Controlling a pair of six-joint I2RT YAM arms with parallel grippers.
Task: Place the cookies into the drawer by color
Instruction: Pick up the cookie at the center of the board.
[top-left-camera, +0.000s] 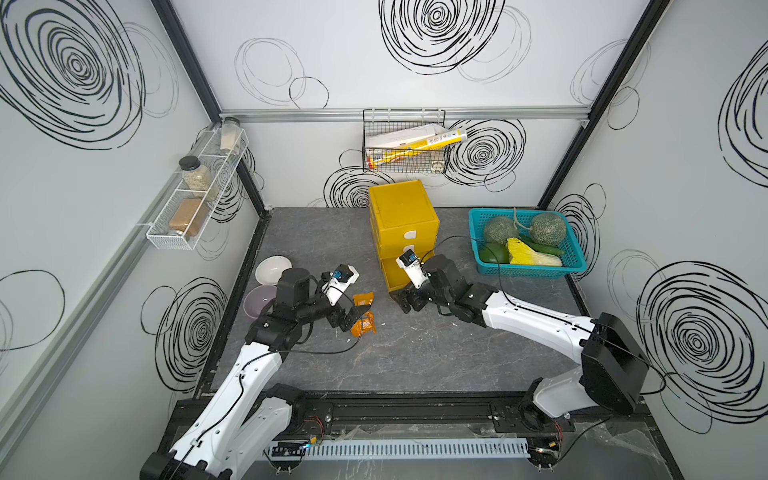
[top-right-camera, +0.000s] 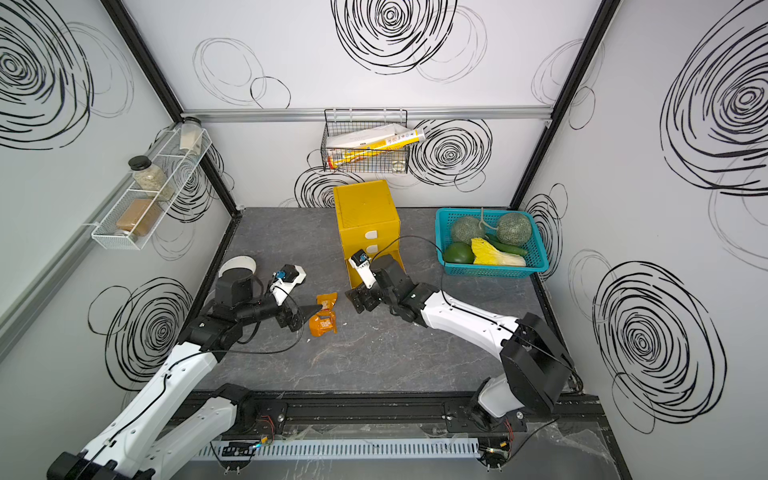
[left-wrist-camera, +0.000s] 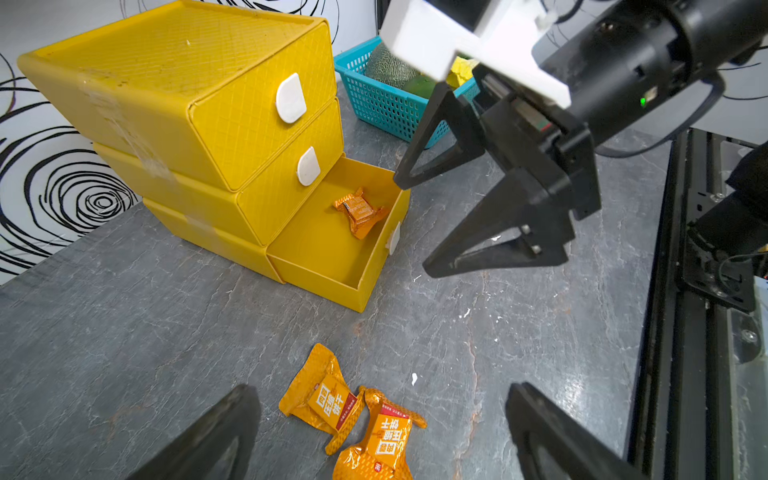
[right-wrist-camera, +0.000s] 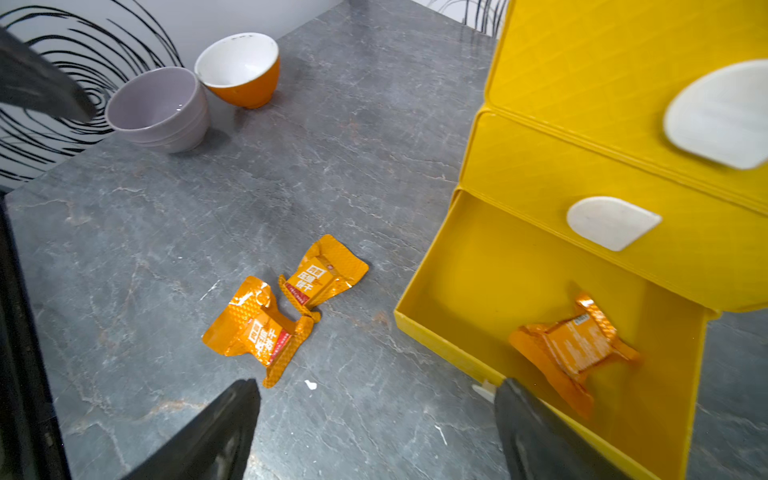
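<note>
The yellow drawer (top-left-camera: 404, 216) (left-wrist-camera: 187, 104) stands at the back middle of the table, its bottom tray pulled out. One orange cookie packet (left-wrist-camera: 360, 211) (right-wrist-camera: 573, 345) lies in that tray. Two more orange cookies (top-left-camera: 363, 300) (top-left-camera: 363, 325) lie side by side on the table left of the chest, and the left wrist view shows them too (left-wrist-camera: 322, 399) (left-wrist-camera: 380, 440). My left gripper (top-left-camera: 351, 318) (left-wrist-camera: 380, 390) hangs open just over them, with nothing between its fingers. My right gripper (top-left-camera: 405, 301) (right-wrist-camera: 376, 384) is open and empty at the tray's front left corner.
A white-and-orange bowl (top-left-camera: 272, 269) and a purple bowl (top-left-camera: 259, 300) sit at the table's left edge behind my left arm. A teal basket (top-left-camera: 532, 269) of melons and vegetables stands at the back right. A wire basket (top-left-camera: 405, 141) hangs on the back wall.
</note>
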